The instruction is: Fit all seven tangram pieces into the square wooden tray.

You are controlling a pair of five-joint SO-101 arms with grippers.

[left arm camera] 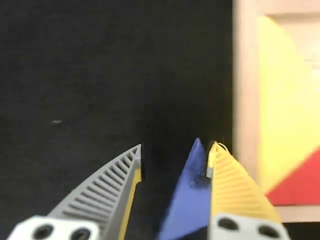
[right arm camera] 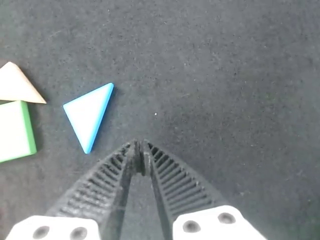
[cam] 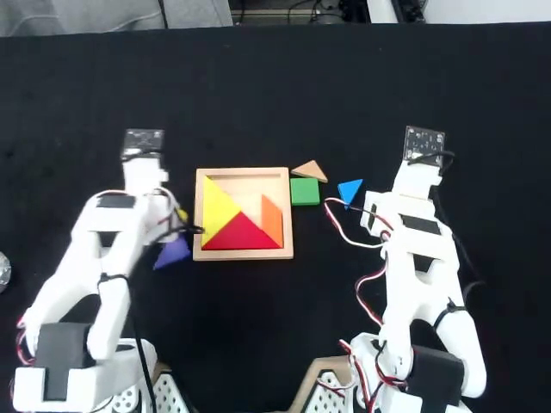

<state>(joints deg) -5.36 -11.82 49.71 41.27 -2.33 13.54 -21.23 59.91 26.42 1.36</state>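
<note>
Left wrist view: the left gripper [left arm camera: 177,146] stands spread, a purple piece [left arm camera: 189,200] against one finger, beside the wooden tray [left arm camera: 245,100]; the right gripper [right arm camera: 140,146] is clenched, empty.

Tangram pieces: I count seven.
- In the tray, three: one yellow triangle [cam: 217,211], one red triangle [cam: 244,232], one orange piece [cam: 272,219], shape not clear.
- Out on the surface [cam: 258,103], three: one tan triangle [cam: 310,170], one green square [cam: 304,191], one light-blue triangle [cam: 349,190].
- One purple piece [cam: 173,252] by my left arm.

By shape: four sure triangles, one square, two I can't call.

Wooden tray [cam: 244,173]: one.

My arms: two, with one pincer each, so two in all: left pincer [left arm camera: 176,146] and right pincer [right arm camera: 139,145]. Each has two fingers, four fingers total.

Black surface: one.
</note>
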